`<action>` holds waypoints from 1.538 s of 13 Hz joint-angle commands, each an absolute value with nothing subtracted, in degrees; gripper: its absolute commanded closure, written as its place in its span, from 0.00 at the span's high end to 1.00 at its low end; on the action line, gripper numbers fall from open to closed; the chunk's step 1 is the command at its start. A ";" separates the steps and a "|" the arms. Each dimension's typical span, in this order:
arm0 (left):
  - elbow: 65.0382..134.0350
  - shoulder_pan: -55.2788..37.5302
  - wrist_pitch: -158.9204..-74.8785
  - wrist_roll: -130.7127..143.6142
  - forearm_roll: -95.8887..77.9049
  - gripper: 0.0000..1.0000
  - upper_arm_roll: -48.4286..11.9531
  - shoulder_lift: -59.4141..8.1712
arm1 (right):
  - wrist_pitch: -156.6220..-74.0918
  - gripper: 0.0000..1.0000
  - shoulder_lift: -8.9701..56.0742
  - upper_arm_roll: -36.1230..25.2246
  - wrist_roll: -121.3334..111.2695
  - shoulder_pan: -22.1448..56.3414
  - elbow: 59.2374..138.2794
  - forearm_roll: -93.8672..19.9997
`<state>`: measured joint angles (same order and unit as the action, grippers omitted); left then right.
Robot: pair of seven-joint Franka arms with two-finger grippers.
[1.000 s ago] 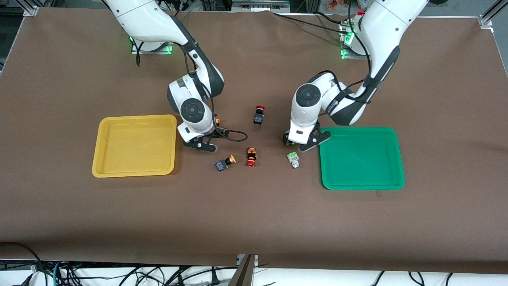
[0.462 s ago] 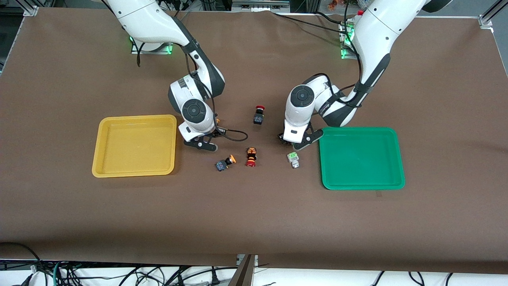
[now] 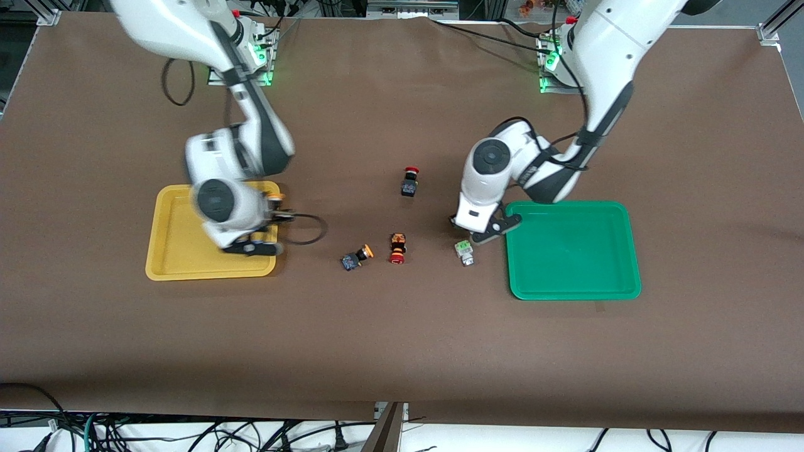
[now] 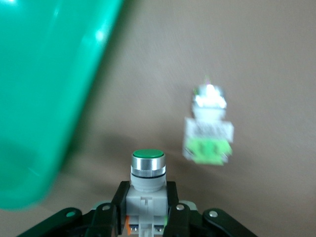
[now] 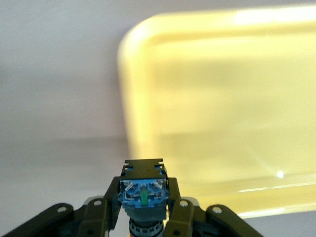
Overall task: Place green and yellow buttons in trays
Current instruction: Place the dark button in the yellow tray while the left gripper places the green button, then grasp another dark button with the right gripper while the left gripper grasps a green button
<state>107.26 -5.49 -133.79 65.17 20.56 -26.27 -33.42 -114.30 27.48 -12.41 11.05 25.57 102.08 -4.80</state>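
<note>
My right gripper (image 3: 251,246) is shut on a yellow button; its black-blue body (image 5: 143,192) shows between the jaws. It hangs over the yellow tray (image 3: 182,251) near the rim toward the table's middle; the tray also shows in the right wrist view (image 5: 222,123). My left gripper (image 3: 482,231) is shut on a green button (image 4: 147,170), just above the table beside the green tray (image 3: 571,251). That tray's rim also shows in the left wrist view (image 4: 44,98). A second green button (image 3: 464,252) lies close by and shows in the left wrist view too (image 4: 208,133). A second yellow button (image 3: 356,257) lies near the table's middle.
Two red-capped switches are on the brown table. One (image 3: 397,248) lies between the loose yellow and green buttons. The other (image 3: 409,181) stands farther from the front camera. A black cable (image 3: 308,229) loops from my right wrist beside the yellow tray.
My right arm has swung from the table's middle to over the yellow tray, carrying the yellow button. My left gripper has shifted slightly toward the green tray with its green button.
</note>
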 commanded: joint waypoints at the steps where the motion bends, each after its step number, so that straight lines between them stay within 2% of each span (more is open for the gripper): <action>1: 108.28 1.82 -126.24 36.14 10.49 0.00 -24.37 -26.12 | -120.46 0.29 28.47 -16.87 1.07 24.18 106.59 -5.45; 2: 108.80 1.76 -124.73 28.38 8.98 0.00 -21.21 -25.15 | -124.59 0.30 29.35 -16.87 0.97 22.86 108.79 -5.54; 3: 110.03 1.76 -124.72 24.47 8.96 0.00 -19.27 -24.96 | -127.50 0.47 30.31 -16.87 0.88 22.33 109.68 -5.62; 4: 110.74 1.93 -124.89 21.39 8.96 0.00 -16.55 -24.79 | -128.14 0.76 30.84 -16.79 0.88 21.37 109.69 -5.62; 5: 111.26 2.02 -124.89 14.66 8.96 0.00 -13.74 -24.70 | -127.71 0.90 30.76 -16.79 0.97 20.66 109.25 -5.62; 6: 112.05 2.37 -124.89 8.06 8.79 0.00 -11.10 -24.61 | -126.75 0.94 30.07 -16.61 1.75 20.65 108.46 -5.71; 8: 115.12 2.37 -126.99 2.13 8.09 0.00 -7.05 -24.35 | -120.53 0.96 29.00 -16.09 8.75 22.05 104.27 -11.13; 9: 116.53 2.37 -128.66 1.76 8.09 0.10 -6.60 -24.35 | -118.67 0.96 29.35 -15.91 12.27 24.32 101.37 -13.34; 10: 116.37 2.37 -129.45 1.93 8.00 0.58 -6.59 -24.52 | -118.22 0.96 30.49 -15.82 17.70 26.35 98.64 -14.58; 11: 115.24 2.20 -129.20 2.98 7.56 1.00 -6.68 -24.35 | -118.21 0.96 32.24 -15.82 23.76 28.54 95.74 -15.55; 14: 107.51 -0.69 -126.56 12.69 -4.28 1.00 -11.05 -25.65 | -119.00 0.96 40.22 -15.82 42.04 35.84 84.59 -21.25; 16: 101.64 -4.29 -127.00 29.80 -4.31 1.00 -13.35 -30.21 | -120.05 0.96 45.59 -15.38 52.77 37.44 77.73 -24.68; 20: 97.48 -8.08 -135.85 44.35 0.87 1.00 -15.56 -38.12 | -130.85 0.96 50.52 -11.34 62.91 37.79 76.99 -25.31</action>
